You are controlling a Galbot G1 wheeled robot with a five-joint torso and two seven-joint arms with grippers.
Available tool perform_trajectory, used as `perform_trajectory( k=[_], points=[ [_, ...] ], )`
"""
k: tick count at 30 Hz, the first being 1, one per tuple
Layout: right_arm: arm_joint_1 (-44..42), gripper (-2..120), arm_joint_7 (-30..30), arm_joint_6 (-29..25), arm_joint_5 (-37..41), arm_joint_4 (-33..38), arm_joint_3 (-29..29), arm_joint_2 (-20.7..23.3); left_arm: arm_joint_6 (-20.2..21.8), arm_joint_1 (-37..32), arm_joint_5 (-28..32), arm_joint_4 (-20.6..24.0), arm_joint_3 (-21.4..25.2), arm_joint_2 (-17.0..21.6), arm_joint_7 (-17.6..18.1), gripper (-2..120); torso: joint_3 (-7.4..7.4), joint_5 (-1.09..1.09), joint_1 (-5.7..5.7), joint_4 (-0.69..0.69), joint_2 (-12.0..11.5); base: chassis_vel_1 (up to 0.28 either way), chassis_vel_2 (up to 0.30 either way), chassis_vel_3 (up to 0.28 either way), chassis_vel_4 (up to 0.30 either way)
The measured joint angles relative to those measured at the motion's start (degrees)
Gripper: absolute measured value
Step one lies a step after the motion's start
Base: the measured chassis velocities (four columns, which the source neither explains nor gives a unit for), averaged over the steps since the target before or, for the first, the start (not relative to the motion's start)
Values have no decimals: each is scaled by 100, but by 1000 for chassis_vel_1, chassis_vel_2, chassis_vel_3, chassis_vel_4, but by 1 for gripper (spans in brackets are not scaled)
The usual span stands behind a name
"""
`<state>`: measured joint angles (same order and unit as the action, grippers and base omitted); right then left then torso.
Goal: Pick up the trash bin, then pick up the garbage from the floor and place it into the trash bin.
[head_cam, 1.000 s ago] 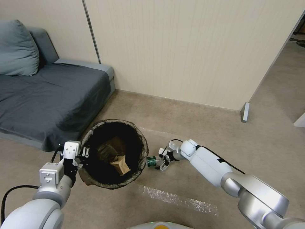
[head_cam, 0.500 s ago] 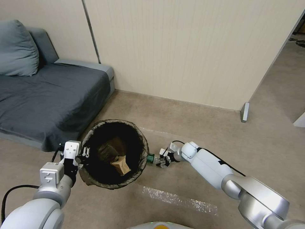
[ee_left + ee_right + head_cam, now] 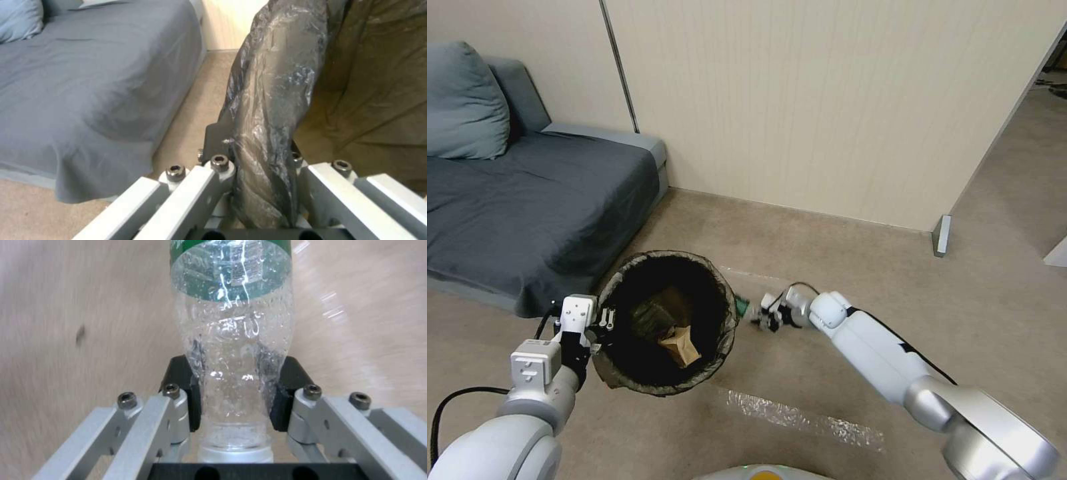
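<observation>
Lower left of the head view, the left gripper [image 3: 602,328] is clamped onto the bag-lined rim of the trash bin [image 3: 627,380]. Just right of the bin at mid-frame, the right gripper [image 3: 764,319] pinches the bottle [image 3: 231,340] by its neck, above the floor [image 3: 840,280].

Left arm is reaching forward low on the robot's left, its left gripper [image 3: 602,325] pinching down on the dark liner rim of the round plastic trash bin [image 3: 627,383]. Right arm is stretching out, right gripper [image 3: 764,317] squeezing the clear plastic green-labelled bottle [image 3: 231,340] at its neck.
</observation>
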<state>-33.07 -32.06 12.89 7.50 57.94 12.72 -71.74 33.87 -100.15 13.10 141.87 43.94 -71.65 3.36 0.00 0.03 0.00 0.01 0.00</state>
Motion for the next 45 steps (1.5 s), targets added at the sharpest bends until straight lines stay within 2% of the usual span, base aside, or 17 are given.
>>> perform_trajectory(
  k=[1, 2, 3, 5, 7, 9, 10, 13, 14, 18, 25, 31, 33, 35, 36, 38, 45],
  points=[
    [-99, 25, 160, 210, 296, 598, -113, 342, 0, 0, 15, 0, 0, 10, 1, 3, 0, 0, 0, 2, 0, 0, 0, 0, 0],
    [-99, 25, 160, 210, 296, 598, -113, 342, 0, 0, 15, 0, 0, 10, 1, 3, 0, 0, 0, 2, 0, 0, 0, 0, 0],
    [-158, 25, 257, 328, 471, 976, -195, 587, 0, 3, 20, 0, -1, 12, 1, 3, -1, -1, 0, 0, 0, 0, 0, 0, 0],
    [-346, 25, 485, 633, 967, 2003, -493, 1232, -3, 17, 31, -16, -25, 7, 2, 3, 0, 0, 0, -3, 0, 0, 0, 0, 0],
    [-394, 25, 544, 699, 1105, 2230, -570, 1369, -5, 19, 31, -23, -30, 5, 2, 3, 0, -1, 0, -5, 0, 0, 0, 0, 0],
    [-619, 25, 797, 990, 1770, 3263, -965, 1877, -7, 45, 51, -59, -55, 7, 0, 3, 0, -2, 0, -3, 0, 0, 0, 0, 0],
    [-619, 25, 797, 990, 1770, 3263, -965, 1877, -7, 45, 51, -59, -55, 7, 0, 3, 0, -2, 0, -3, 0, 0, 0, 0, 0],
    [-754, 25, 850, 1086, 2140, 4159, -1412, 2237, -6, 70, 122, -87, -74, 44, 0, 3, -1, -2, 0, -1, 0, 0, 0, 0, 0],
    [-754, 25, 850, 1086, 2140, 4159, -1412, 2237, -6, 70, 122, -87, -74, 44, 0, 3, -1, -2, 0, -1, 0, 0, 0, 0, 0],
    [-796, 25, 905, 1172, 2467, 4963, -1713, 2510, 7, 79, 163, -122, -90, 70, 0, 3, -1, -3, 0, -1, 0, 0, 0, 0, 0],
    [-839, 25, 965, 1333, 2736, 5873, -1784, 2626, 46, 112, 215, -143, -120, 153, 0, 3, 0, -3, 0, -2, 0, 0, 0, 0, 0],
    [-595, 25, 1296, 1623, 3025, 6564, -1238, 2470, 67, 129, 241, -153, -132, 209, 5, 3, -1, -4, 0, 0, 0, 0, 0, 0, 0],
    [-534, 25, 1376, 1674, 3075, 6637, -1093, 2417, 72, 132, 245, -153, -135, 213, 5, 3, -1, -5, 0, -1, 0, 0, 0, 0, 0],
    [-322, 25, 1593, 1825, 3185, 6744, -613, 2212, 86, 139, 252, -142, -144, 224, 5, 3, -1, -4, -1, -1, 0, 0, 0, 0, 0],
    [-322, 25, 1593, 1825, 3185, 6744, -613, 2212, 86, 139, 252, -142, -144, 224, 5, 3, -1, -4, -1, -1, 0, 0, 0, 0, 0],
    [-183, 25, 1747, 1934, 3184, 6720, -218, 2038, 97, 139, 253, -131, -156, 227, 6, 3, -1, -4, 0, 0, 0, 0, 0, 0, 0],
    [-157, 25, 1854, 2113, 3112, 6639, 143, 1909, 106, 125, 286, -108, -139, 233, 7, 3, 0, -4, 0, -1, 0, 0, 0, 0, 0]
  ],
)
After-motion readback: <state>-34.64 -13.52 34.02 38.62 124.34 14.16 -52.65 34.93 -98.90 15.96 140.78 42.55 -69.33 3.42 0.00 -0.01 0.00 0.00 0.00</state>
